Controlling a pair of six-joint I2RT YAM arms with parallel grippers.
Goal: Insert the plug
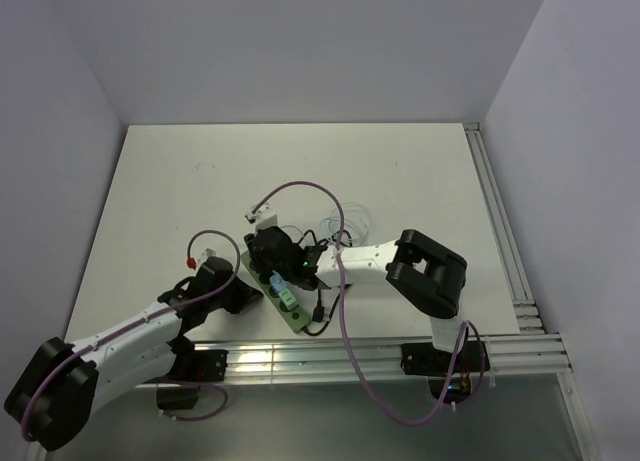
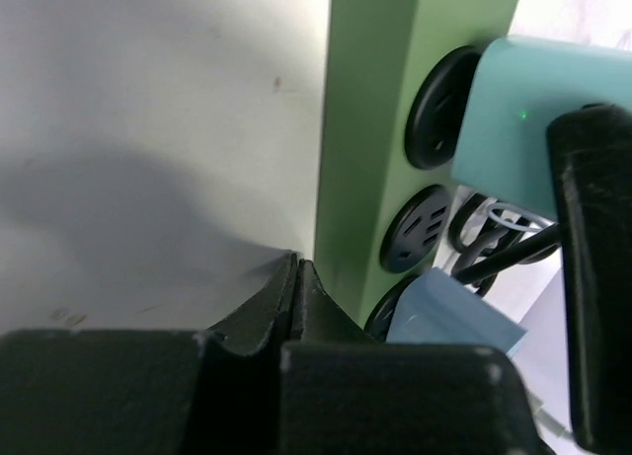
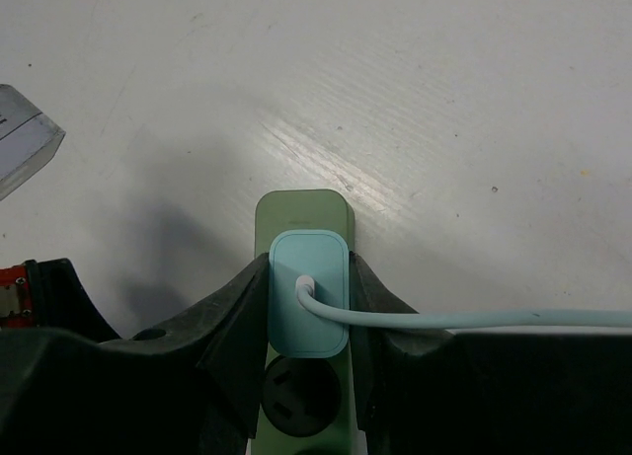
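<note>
A green power strip lies near the table's front edge, and shows in the left wrist view and right wrist view. My right gripper is shut on a teal plug that sits on the strip's end socket; its teal cable runs off to the right. The plug also shows in the left wrist view with a green light on. My left gripper is shut and empty, its tips against the strip's left side. A blue plug sits in a socket nearer the camera.
A white camera on a purple cable sits on my right arm's wrist. Coiled pale cable lies by the right arm. An aluminium rail runs along the front edge, another down the right side.
</note>
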